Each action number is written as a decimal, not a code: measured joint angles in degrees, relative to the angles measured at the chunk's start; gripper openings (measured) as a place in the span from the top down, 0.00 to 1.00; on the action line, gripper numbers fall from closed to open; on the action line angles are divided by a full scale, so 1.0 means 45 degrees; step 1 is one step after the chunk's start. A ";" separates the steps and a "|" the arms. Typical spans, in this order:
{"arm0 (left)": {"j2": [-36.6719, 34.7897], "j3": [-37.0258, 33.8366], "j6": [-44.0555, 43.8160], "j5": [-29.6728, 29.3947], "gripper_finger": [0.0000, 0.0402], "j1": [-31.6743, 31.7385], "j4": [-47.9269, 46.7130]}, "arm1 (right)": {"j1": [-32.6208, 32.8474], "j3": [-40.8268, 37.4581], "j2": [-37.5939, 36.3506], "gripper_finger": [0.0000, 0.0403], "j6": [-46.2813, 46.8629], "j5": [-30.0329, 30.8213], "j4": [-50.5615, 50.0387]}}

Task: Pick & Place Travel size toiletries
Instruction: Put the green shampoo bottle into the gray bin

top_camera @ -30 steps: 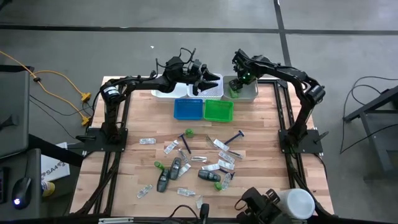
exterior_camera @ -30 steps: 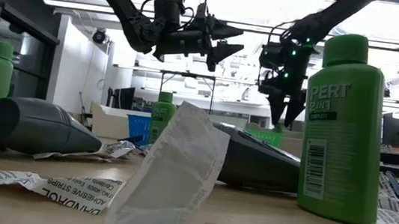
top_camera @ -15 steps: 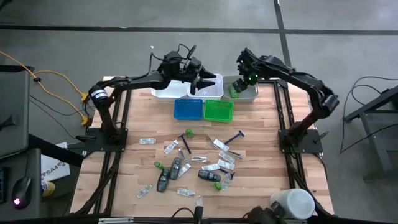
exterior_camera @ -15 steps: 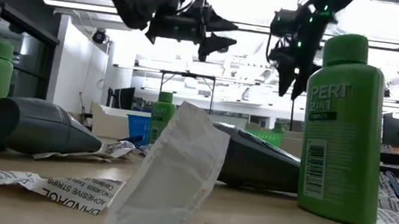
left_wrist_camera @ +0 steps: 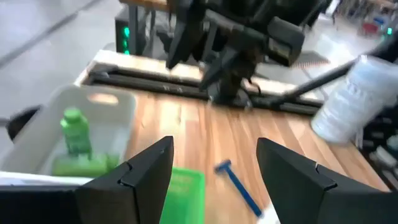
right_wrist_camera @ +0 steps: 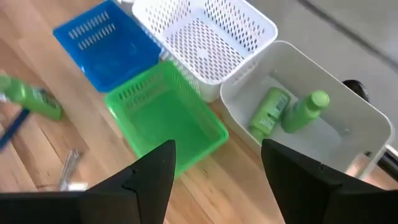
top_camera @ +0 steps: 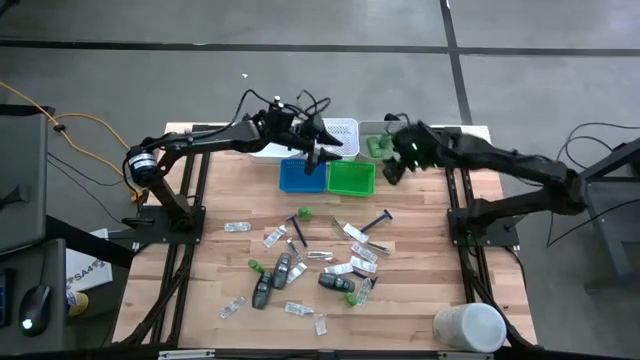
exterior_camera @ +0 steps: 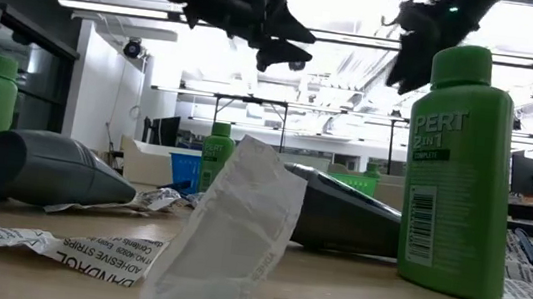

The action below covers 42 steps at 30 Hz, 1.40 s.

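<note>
The toiletries (top_camera: 310, 262) lie scattered on the middle of the wooden table: small green bottles, dark grey oblong pieces, clear packets and a blue razor (top_camera: 375, 222). Two more green bottles (right_wrist_camera: 287, 113) lie in the white bin (top_camera: 384, 132) at the far edge. My left gripper (top_camera: 325, 155) hangs open and empty above the blue tray (top_camera: 300, 176); its fingers (left_wrist_camera: 140, 177) show spread in the left wrist view. My right gripper (top_camera: 392, 168) hangs open and empty between the green tray (top_camera: 351, 177) and the white bin. Both grippers (exterior_camera: 278, 45) (exterior_camera: 412, 61) are high above the table.
A white perforated tray (right_wrist_camera: 205, 34) stands at the far edge behind the blue tray (right_wrist_camera: 106, 43) and the green tray (right_wrist_camera: 165, 115). A large white cylindrical container (top_camera: 470, 325) stands at the near right corner. In the low view a tall green bottle (exterior_camera: 455, 171) and a paper packet (exterior_camera: 226, 236) stand close.
The right gripper has risen, and both grippers have moved toward the table's near edge. The left one went from above the white trays to above the blue tray. The right one left the white bin and now hangs beside the green tray, with its arm stretched out from the right.
</note>
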 joint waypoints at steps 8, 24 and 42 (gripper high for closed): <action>-0.0252 0.0024 0.0429 -0.1416 0.43 -0.1332 -0.1115 | 0.3280 -0.2701 -0.2486 0.43 0.1308 0.1709 0.0907; -0.2488 -0.5114 -0.1534 -0.4613 0.43 -0.3327 0.2465 | 0.9458 -0.5979 -0.3009 0.43 0.2669 0.5082 0.5282; -0.7411 -1.0307 -0.3510 -1.2153 0.43 -0.8606 0.4084 | 1.3531 -0.7427 0.0501 0.43 0.2521 0.4968 1.0010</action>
